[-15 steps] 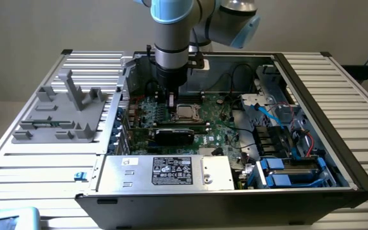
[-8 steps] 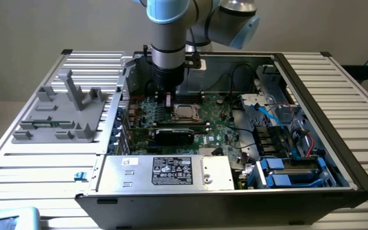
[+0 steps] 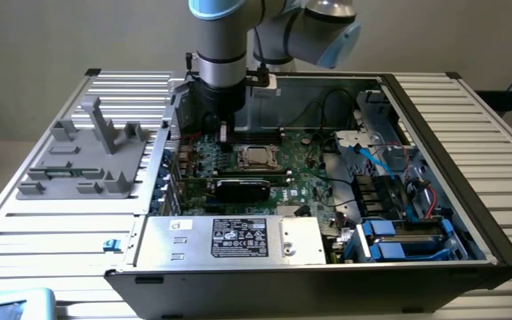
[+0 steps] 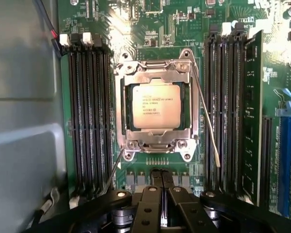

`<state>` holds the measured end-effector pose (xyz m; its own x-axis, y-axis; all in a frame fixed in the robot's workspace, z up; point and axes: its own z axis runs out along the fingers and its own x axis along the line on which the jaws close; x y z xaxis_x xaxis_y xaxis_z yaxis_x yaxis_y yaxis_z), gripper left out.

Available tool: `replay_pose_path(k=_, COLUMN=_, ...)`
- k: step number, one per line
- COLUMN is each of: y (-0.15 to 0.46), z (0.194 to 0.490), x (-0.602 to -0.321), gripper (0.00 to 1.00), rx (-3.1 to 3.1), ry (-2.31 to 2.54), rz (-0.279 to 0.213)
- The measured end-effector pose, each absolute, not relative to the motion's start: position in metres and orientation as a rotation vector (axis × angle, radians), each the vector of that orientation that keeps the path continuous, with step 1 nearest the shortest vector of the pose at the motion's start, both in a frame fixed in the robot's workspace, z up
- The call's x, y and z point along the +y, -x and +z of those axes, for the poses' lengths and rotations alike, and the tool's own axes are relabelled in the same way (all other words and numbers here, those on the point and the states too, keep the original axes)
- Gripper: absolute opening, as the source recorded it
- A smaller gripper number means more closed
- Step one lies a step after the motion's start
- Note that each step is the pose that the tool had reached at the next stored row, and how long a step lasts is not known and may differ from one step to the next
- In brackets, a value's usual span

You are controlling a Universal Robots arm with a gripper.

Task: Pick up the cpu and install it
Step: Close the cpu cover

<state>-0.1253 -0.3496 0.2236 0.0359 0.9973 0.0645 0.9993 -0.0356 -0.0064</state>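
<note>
Exterior view, L to R: grey fixture [image 3: 87, 153] is sitting on the slatted table [image 3: 51, 233] beside the open computer case [image 3: 283, 287]. Gripper [image 3: 224, 137] is hanging inside the case over the motherboard [image 3: 305, 180], fingers pressed together w/ nothing btwn them. Wrist view is showing the gripper [image 4: 160, 187] likewise closed & empty. The cpu [image 3: 256, 157] is lying just to the exterior view's right of the fingertips, not touching them. In wrist view the cpu [image 4: 156, 106] is sitting flat in the socket [image 4: 123, 116], metal top facing up, edges running parallel to the memory slots [image 4: 89, 121] flanking it. It's looking roughly square, neither side reading as longer. Blue drive bays [image 3: 389, 250] are sitting far right.
</note>
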Motion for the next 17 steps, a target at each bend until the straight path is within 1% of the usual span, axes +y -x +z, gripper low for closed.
replay_pose_path(k=13, y=0.135, z=0.282, x=-0.348, gripper=0.11, rx=-2.147, ry=2.225, rz=-0.065)
replay_pose_path(k=17, y=0.136, z=0.294, x=-0.345, gripper=0.11, rx=-2.147, ry=2.225, rz=-0.065)
